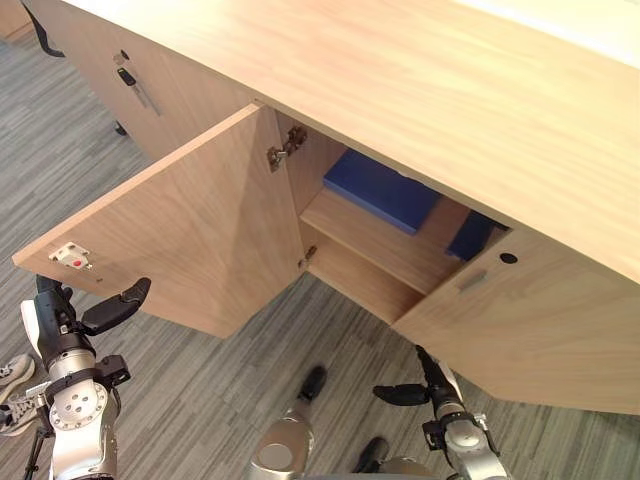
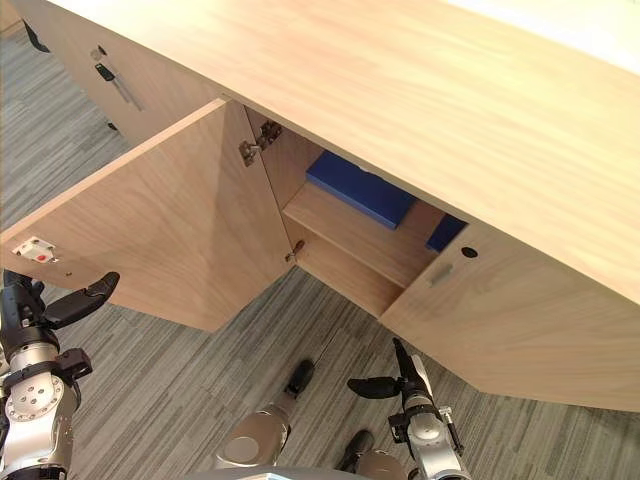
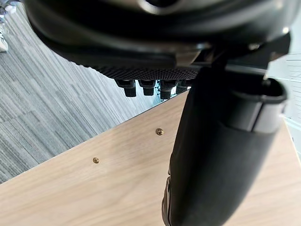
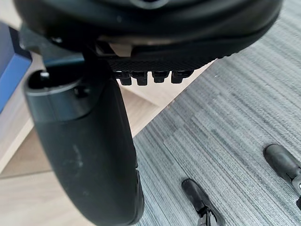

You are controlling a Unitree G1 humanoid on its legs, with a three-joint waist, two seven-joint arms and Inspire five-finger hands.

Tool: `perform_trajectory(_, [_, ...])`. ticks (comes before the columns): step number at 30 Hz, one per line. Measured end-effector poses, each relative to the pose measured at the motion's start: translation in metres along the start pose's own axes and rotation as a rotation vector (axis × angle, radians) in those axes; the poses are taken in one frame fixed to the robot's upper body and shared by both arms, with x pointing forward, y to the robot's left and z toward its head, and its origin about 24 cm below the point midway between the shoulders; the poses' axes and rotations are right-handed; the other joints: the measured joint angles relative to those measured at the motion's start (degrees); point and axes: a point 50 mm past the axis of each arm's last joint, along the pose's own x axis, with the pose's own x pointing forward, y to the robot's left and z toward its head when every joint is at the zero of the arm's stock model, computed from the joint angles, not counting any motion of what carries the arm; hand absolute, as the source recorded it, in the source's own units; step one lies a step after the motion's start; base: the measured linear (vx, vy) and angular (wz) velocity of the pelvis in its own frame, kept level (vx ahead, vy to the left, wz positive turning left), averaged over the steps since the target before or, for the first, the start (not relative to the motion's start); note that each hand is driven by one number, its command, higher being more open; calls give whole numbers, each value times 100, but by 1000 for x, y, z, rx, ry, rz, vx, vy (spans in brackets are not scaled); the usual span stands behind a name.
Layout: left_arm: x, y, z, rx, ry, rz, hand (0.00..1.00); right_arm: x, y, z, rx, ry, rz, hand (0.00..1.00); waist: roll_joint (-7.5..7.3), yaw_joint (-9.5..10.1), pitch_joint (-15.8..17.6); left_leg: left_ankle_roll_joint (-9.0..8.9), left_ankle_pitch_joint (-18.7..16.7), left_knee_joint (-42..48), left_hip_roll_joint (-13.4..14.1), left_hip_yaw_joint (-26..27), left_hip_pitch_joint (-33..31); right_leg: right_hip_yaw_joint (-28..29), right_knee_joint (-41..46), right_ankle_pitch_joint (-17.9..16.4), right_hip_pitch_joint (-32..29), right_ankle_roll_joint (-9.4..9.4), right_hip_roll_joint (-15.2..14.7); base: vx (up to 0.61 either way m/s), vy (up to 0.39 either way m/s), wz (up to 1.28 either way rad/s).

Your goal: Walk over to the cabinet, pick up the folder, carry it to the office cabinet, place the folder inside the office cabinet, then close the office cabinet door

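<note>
Head views: office cabinet point(image 1: 450, 90) with one door open. The left door point(image 1: 190, 230) is swung wide and the right door point(image 1: 530, 320) is closed.

Blue folder point(image 1: 380, 188) lies flat on the upper shelf point(image 1: 380, 245) inside, toward the back. It is plain dark blue with a squared corner. A second blue patch point(image 1: 470, 237) sits just beside it behind the right door's edge, and it can't be told whether that is the same folder.

Left hand point(image 1: 100, 314) is low by the left door's outer corner, below the white latch plate point(image 1: 70, 256). Its thumb sticks out and its fingers are straight — released, holding nothing. Right hand point(image 1: 425, 385) is over the grey carpet point(image 1: 200, 390) near the right door's lower edge, also relaxed and empty.

Per-view extras:
- **Head views:** they alone show the hinge point(image 1: 285, 148), the key point(image 1: 127, 76) in the neighbouring door, and a person's light shoe point(image 1: 12, 372) at the lower left.
- **Left wrist view:** it adds the door panel close past the fingers point(image 3: 146, 85), with two brass screws point(image 3: 159, 132) in it. Contact with the panel can't be told.
- **Right wrist view:** it catches a corner of the folder past the thumb, and the shelf's front edge just beyond the fingers point(image 4: 150, 76).
</note>
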Motion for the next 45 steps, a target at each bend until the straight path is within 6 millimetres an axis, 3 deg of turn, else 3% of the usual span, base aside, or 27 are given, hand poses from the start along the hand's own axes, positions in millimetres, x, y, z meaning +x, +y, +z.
perform_trajectory(4, [-26,-9,-9,-55,31,-13,100,-3,4,-6,49,24,-14,100,-6,-7,-4,6,-61,-1,68,181,4,136,-96,77,-25,-26,42,-106,16,-17])
perform_trajectory(7, [-70,-24,-24,-128,104,-49,100,-6,10,-12,70,46,-12,100,-11,-7,-7,33,-39,-1,108,472,-29,271,-115,150,-98,-1,28,-53,41,-17])
perform_trajectory(11, [-112,-41,-42,-168,223,-114,100,-6,16,-13,104,65,-20,100,-7,-7,-9,47,-23,1,152,760,-76,394,-100,183,-218,34,8,-55,37,-14])
perform_trajectory(15, [-133,-56,-66,-166,369,-192,100,-4,15,-10,125,60,-37,100,-7,-21,-8,40,-11,2,206,959,-187,640,-58,191,-453,71,25,-40,16,-27])
perform_trajectory(19, [-158,-74,-100,-105,594,-322,100,1,14,-1,128,44,-46,100,-10,-291,-2,35,11,28,295,1348,-385,1066,-56,333,-846,73,57,-5,15,-50])
perform_trajectory(22, [-166,-96,-112,-50,681,-438,100,3,15,2,130,36,-50,100,-25,-455,10,66,36,30,362,1663,-498,1394,-63,448,-1128,60,92,10,6,-62])
perform_trajectory(24, [-152,-119,-106,23,605,-567,100,4,18,4,137,37,-49,100,-59,-630,35,75,39,31,435,1892,-517,1624,-83,545,-1258,14,143,6,-14,-58])
perform_trajectory(26, [-125,-138,-93,92,498,-640,100,5,21,10,145,23,-45,100,-117,-832,103,75,34,31,525,2136,-512,1860,-133,655,-1359,-26,218,-26,-32,-66])
perform_trajectory(29, [-79,-161,-67,104,366,-644,100,6,19,9,145,29,-61,100,-143,-971,161,70,31,30,649,2418,-531,2098,-284,839,-1451,-68,331,-30,-37,-59])
perform_trajectory(30, [-58,-164,-54,115,304,-625,100,5,18,8,145,34,-63,100,-156,-1048,173,61,26,29,666,2509,-528,2157,-341,900,-1459,-83,364,-9,-28,-45])
perform_trajectory(33, [-20,-158,-28,133,192,-563,100,5,15,5,163,47,-75,100,-156,-1166,214,25,-1,29,728,2656,-501,2263,-439,986,-1461,-94,416,20,-30,-32])
perform_trajectory(35, [6,-141,-14,166,134,-483,100,4,12,-1,182,69,-85,100,-156,-1225,215,6,-19,30,766,2717,-431,2361,-508,1093,-1403,-94,458,78,-36,-25])
perform_trajectory(41, [24,-113,-6,198,88,-394,100,5,-2,-6,158,80,-94,100,-149,-1205,218,-37,-69,29,769,2712,-154,2330,-704,1083,-1026,-120,465,94,-18,0])
perform_trajectory(45, [7,-106,-23,183,130,-392,100,5,-7,-7,177,84,-110,100,-130,-1202,211,-62,-107,27,759,2621,-23,2192,-704,1003,-830,-138,460,26,0,17])
